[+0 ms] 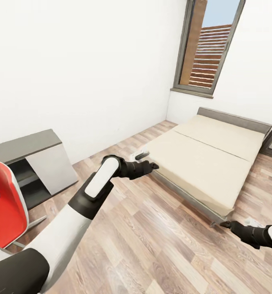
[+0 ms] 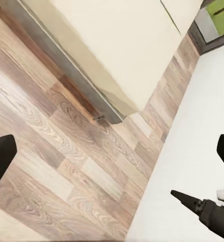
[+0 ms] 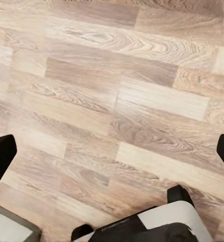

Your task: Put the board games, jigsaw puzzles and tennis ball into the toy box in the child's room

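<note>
Head view: bed [image 1: 209, 163] just beyond left claw [image 1: 152, 165], both claws open, empty.

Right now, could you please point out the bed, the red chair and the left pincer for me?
bed [image 1: 201, 159]: head view, middle of the beige mattress.
red chair [image 1: 5, 204]: head view, on its red backrest.
left pincer [image 1: 146, 161]: head view, midway between its two black fingertips, above the wood floor.

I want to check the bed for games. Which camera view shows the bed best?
The head view: the whole beige bed shows there, mattress bare, no board games visible. The left wrist view shows just one corner. The right wrist view shows wood floor.
</note>
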